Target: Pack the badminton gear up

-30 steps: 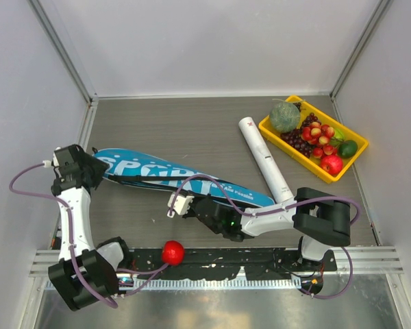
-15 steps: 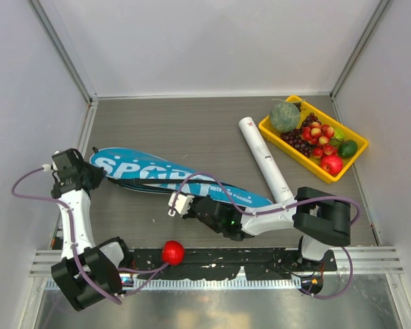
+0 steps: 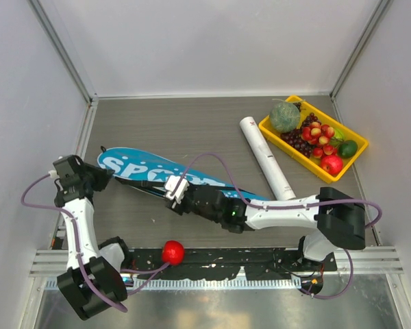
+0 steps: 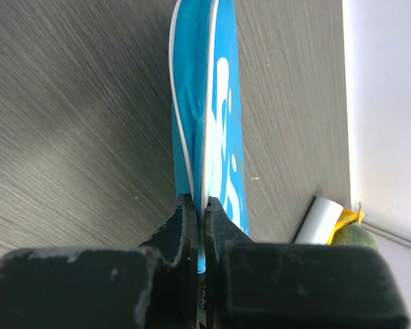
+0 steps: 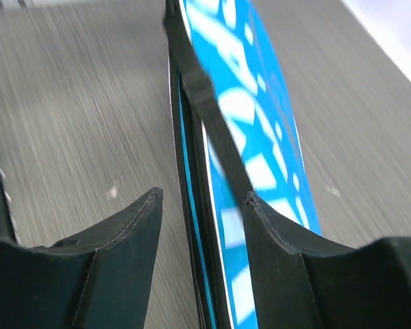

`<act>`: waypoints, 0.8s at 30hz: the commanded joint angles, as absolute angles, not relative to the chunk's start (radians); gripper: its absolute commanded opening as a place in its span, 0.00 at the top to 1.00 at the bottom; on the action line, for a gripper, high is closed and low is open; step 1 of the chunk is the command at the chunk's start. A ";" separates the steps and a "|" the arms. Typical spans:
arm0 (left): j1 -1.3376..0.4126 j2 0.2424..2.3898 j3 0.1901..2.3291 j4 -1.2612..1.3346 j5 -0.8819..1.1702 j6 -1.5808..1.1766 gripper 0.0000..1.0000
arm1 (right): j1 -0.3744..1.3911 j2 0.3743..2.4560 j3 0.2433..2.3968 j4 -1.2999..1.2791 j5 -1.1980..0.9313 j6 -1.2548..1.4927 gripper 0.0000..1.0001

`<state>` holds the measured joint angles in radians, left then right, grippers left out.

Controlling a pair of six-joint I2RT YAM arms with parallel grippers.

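Grey wood-grained desk (image 3: pixel 192 130) sits between pale walls. On it, the left hand (image 4: pixel 200 212) is clamped tight on the edge of the long blue fabric racket cover (image 3: pixel 133 166) at its left end. The right hand (image 5: pixel 202 205) is spread wide at mid-length, its fingers straddling the cover's edge and a black strap (image 5: pixel 205 103) without pinching. The cover's left end is held up off the desk, its long axis running diagonally from the left end toward the near right. A white cardboard tube (image 3: pixel 264 156) slants just beyond its right end, beside a yellow plastic tray of fruit (image 3: pixel 350 163). A red ball (image 3: pixel 172 252) rests near the arm bases.
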<state>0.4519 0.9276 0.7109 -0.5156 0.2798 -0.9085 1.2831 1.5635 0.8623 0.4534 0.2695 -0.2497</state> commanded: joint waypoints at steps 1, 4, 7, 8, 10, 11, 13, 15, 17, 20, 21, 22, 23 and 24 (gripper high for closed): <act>0.449 0.887 0.703 -0.452 0.405 -0.950 1.00 | 1.237 1.540 1.017 0.462 0.132 -0.078 0.48; 0.449 0.887 0.700 -0.460 0.429 -0.950 1.00 | 1.194 1.626 1.123 0.420 0.055 -0.003 0.60; 0.449 0.885 0.703 -0.483 0.445 -0.956 1.00 | 1.160 1.703 1.250 0.396 -0.043 0.098 0.65; 0.449 0.885 0.703 -0.494 0.445 -0.963 1.00 | 1.158 1.739 1.273 0.385 -0.049 0.109 0.65; 0.449 0.882 0.704 -0.512 0.457 -0.977 1.00 | 1.157 1.791 1.333 0.367 -0.066 0.126 0.65; 0.451 0.879 0.706 -0.523 0.460 -0.976 1.00 | 1.154 1.805 1.360 0.362 -0.066 0.147 0.65; 0.453 0.876 0.747 -0.601 0.419 -0.968 1.00 | 1.141 1.833 1.365 0.393 -0.075 0.176 0.66; 0.453 0.871 0.765 -0.633 0.405 -0.979 1.00 | 1.128 1.864 1.368 0.426 -0.115 0.190 0.66; 0.453 0.871 0.785 -0.672 0.402 -0.998 1.00 | 1.124 1.885 1.394 0.426 -0.136 0.184 0.66; 0.453 0.877 0.802 -0.730 0.399 -1.035 1.00 | 1.124 1.937 1.449 0.407 -0.169 0.169 0.66; 0.453 0.880 0.807 -0.759 0.394 -1.043 1.00 | 1.124 1.953 1.459 0.407 -0.167 0.169 0.66; 0.453 0.885 0.808 -0.775 0.388 -1.048 1.00 | 1.124 1.960 1.474 0.410 -0.167 0.164 0.66; 0.453 0.887 0.810 -0.782 0.385 -1.055 1.00 | 1.124 1.974 1.480 0.413 -0.167 0.166 0.66; 0.453 0.893 0.807 -0.785 0.388 -1.060 1.00 | 1.123 1.979 1.497 0.413 -0.167 0.166 0.66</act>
<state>0.4519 0.8925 0.7616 -0.7044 0.3565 -1.0115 1.1290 1.9697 1.4082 0.3687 -0.1333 0.1570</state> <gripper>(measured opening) 0.034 0.341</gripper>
